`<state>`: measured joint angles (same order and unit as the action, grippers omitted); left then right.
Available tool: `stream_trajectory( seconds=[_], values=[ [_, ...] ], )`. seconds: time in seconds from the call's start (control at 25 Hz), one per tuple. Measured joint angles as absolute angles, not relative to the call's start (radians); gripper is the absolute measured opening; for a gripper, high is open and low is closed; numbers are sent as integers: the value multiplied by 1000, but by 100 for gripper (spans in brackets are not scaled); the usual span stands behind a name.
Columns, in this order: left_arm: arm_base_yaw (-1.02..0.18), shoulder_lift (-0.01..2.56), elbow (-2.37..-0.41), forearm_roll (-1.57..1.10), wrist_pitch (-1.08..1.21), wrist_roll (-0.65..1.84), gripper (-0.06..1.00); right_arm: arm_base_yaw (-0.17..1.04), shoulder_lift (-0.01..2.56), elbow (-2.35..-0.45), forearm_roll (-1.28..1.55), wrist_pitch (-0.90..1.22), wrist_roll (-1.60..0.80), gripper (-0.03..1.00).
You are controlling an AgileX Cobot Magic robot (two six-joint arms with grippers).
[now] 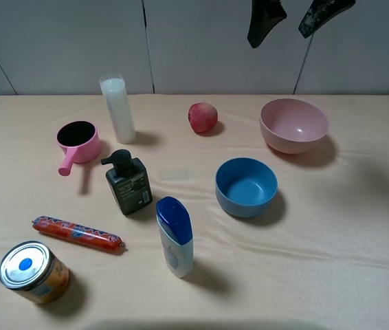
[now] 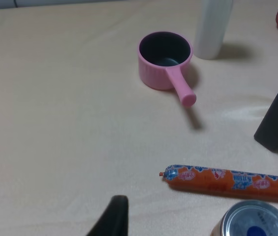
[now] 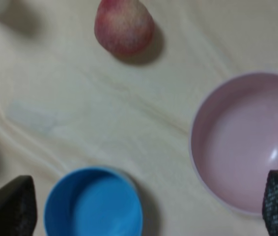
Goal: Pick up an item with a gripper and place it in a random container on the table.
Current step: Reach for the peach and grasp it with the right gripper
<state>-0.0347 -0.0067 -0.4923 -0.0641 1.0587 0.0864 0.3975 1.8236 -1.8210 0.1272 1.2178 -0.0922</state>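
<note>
On the far left of the big table with the wrinkly beige cloth (image 1: 359,234), near the front, sits a round tin can with a shiny silver lid (image 1: 33,271). Just behind it lies a long red-orange sausage in a wrapper (image 1: 78,234). Further back stands a little pink plastic cup with a handle and a black inside (image 1: 78,142).

The left gripper (image 2: 110,219) shows only one black tip in its own camera, close to the sausage and the can. I cannot tell if its fingers are apart or together.

Next comes a tall white plastic bottle (image 1: 117,108) standing straight up. Then there is a dark pump bottle (image 1: 128,182), and a white bottle with a big blue cap (image 1: 174,236) nearer the front.

A bit right of the middle, at the back, the small round red-pink fruit (image 1: 203,117) sits on the cloth by itself. A round blue plastic bowl (image 1: 246,187) is to its right and nearer the front. The wide pale pink plastic bowl (image 1: 294,125) is further right, apart from the fruit.

The right gripper (image 1: 278,39) hangs high above the two bowls. Its two black fingers are spread wide and hold nothing.
</note>
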Motion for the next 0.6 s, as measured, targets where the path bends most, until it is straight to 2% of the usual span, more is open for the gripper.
stream_trajectory(
  seconds=[0.28, 0.6],
  values=[
    [-35, -7, -492, -64, 1059, 86, 99, 402, 1948, -1930, 150, 1217, -84, 69],
    [-35, -7, -492, -64, 1059, 86, 99, 465, 2095, -2050, 144, 1217, -40, 69]
  ],
)
